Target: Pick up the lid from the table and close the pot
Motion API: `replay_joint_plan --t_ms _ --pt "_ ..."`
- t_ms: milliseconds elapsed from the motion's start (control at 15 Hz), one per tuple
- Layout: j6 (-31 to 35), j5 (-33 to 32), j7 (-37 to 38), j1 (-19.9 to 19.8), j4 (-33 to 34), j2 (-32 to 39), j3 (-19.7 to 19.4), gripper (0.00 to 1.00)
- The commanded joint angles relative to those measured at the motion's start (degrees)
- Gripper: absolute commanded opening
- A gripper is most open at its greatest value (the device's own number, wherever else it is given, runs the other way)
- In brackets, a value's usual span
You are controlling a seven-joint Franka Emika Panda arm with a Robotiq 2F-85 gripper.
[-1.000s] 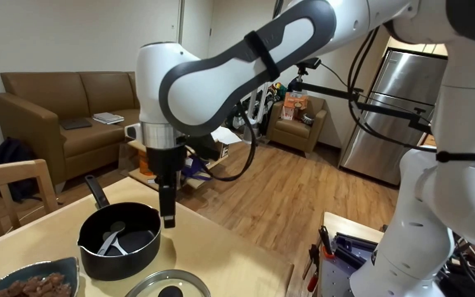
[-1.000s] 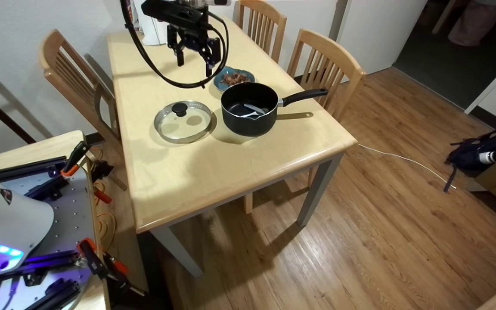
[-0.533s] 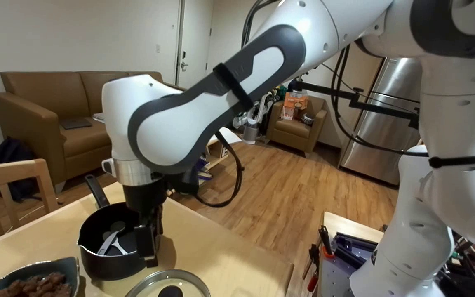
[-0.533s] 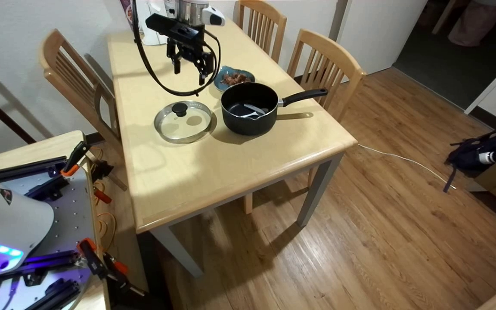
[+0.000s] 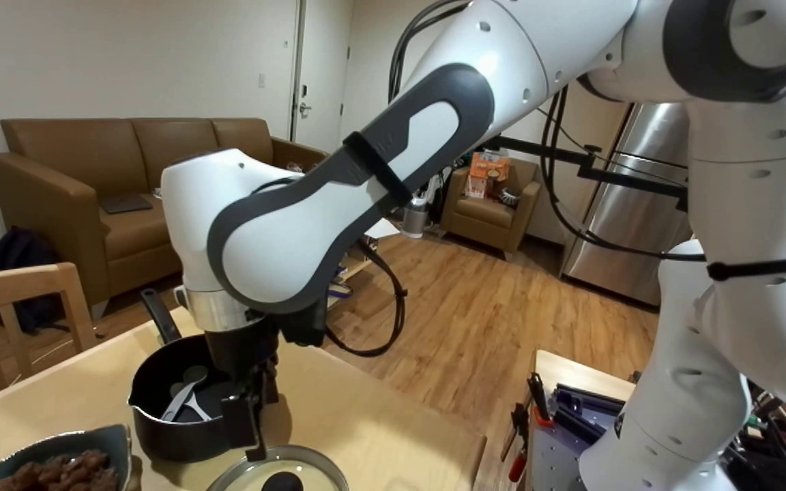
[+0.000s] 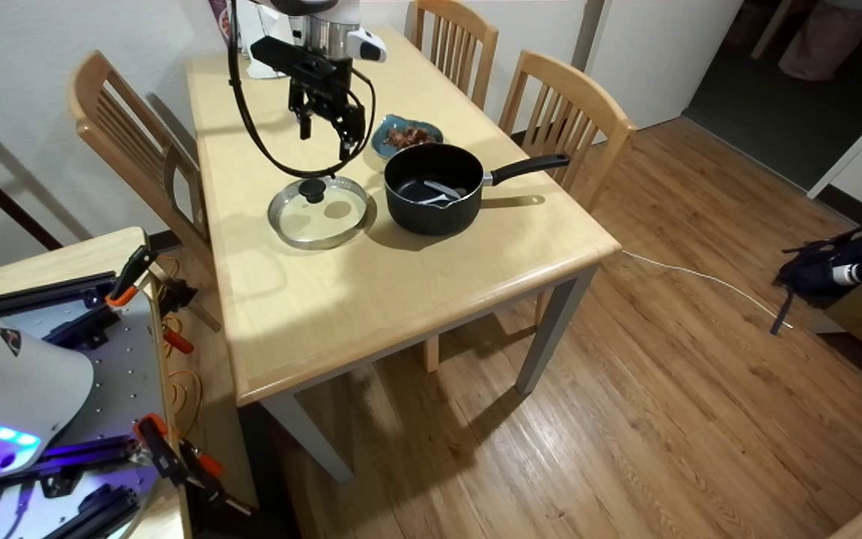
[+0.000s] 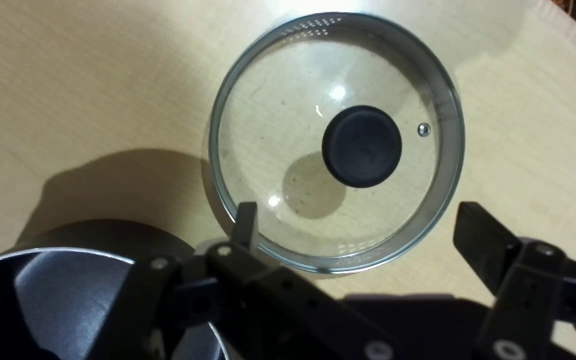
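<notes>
The round clear glass lid point(image 6: 326, 215) with a metal rim lies flat on the pale table point(image 6: 408, 299), its black knob point(image 7: 361, 146) upward. Beside it stands the uncovered black pot point(image 6: 431, 209), a light-coloured utensil inside and its long handle pointing away from the lid. In the wrist view part of the pot point(image 7: 75, 295) shows at lower left. My gripper point(image 7: 357, 212) is open above the table near the lid, nothing between its fingers. In that view the knob appears ahead of the fingertips. An exterior view cuts off part of the lid point(image 5: 325, 467).
A teal dish of brown food point(image 6: 407, 137) stands behind the pot, close to it. Wooden chairs point(image 6: 566, 112) line the table's sides. A cable point(image 6: 266, 153) loops from the wrist beside the gripper. The robot's mount point(image 6: 113, 367) holds clamps and rails near the table.
The arm has lowered my gripper toward the table and brought it nearer the lid. Its jaws have stayed open. Lid, pot and dish have not moved.
</notes>
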Motion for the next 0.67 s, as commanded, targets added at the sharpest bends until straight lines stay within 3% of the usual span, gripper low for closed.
replay_joint_plan --t_ms 0,333,600 --pt "-2.29 -5.38 0.51 0.74 0.36 -0.05 -0.66 1.0" --pt "2.73 -4.34 -4.56 -0.25 -0.42 1.92 1.61 1.0" --pt "6.77 -2.99 -3.61 0.33 -0.31 4.66 3.33 1.0"
